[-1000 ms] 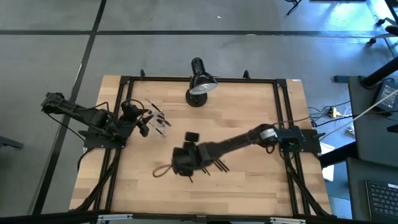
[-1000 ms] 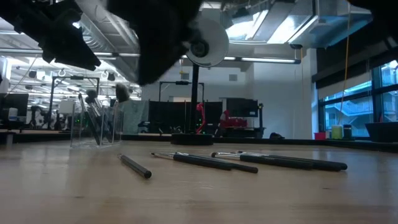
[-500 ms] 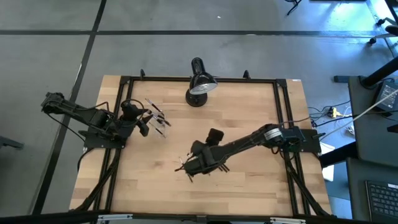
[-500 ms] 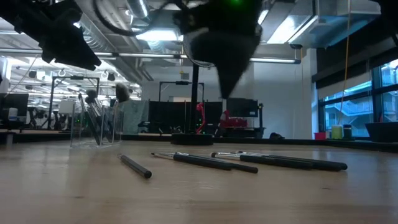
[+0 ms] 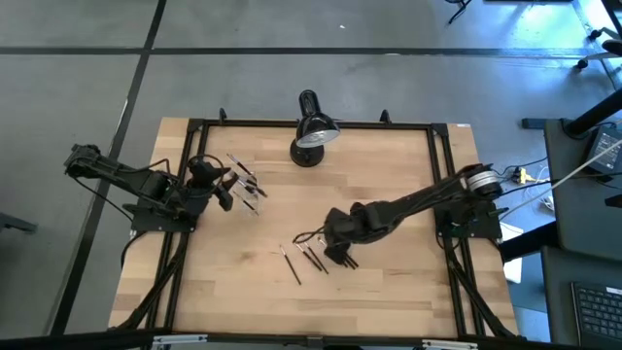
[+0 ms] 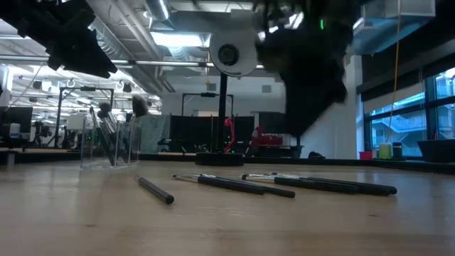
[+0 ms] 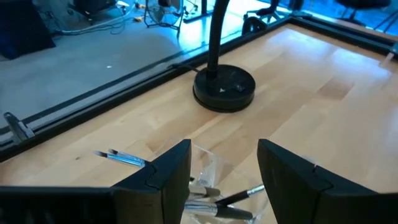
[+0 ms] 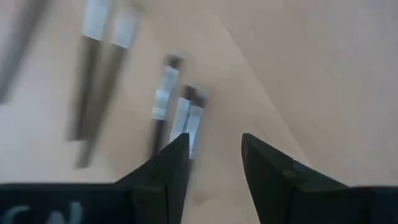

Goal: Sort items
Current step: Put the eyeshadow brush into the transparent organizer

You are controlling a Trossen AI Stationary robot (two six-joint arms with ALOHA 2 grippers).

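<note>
Several thin dark makeup brushes (image 5: pixel 313 259) lie flat on the wooden table, near its middle; the low view shows them (image 6: pixel 284 184) side by side, with one (image 6: pixel 155 190) apart to the left. My right gripper (image 5: pixel 336 249) hangs open just above their silvery ferrules (image 8: pixel 168 102) and touches none. At the far left a clear cup (image 5: pixel 249 191) stands upright on the table with more brushes (image 6: pixel 106 128) in it. My left gripper (image 5: pixel 225 191) hovers open above the cup (image 7: pixel 205 169).
A black desk lamp (image 5: pixel 311 131) stands at the middle of the far edge, its round base (image 7: pixel 224 87) just beyond the cup. A black frame rail (image 5: pixel 311 123) runs round the table.
My right gripper has swung toward the table's right edge, from left of the loose brushes to right above them. It has sunk a little and rolled about its wrist. The brushes have stayed where they were.
</note>
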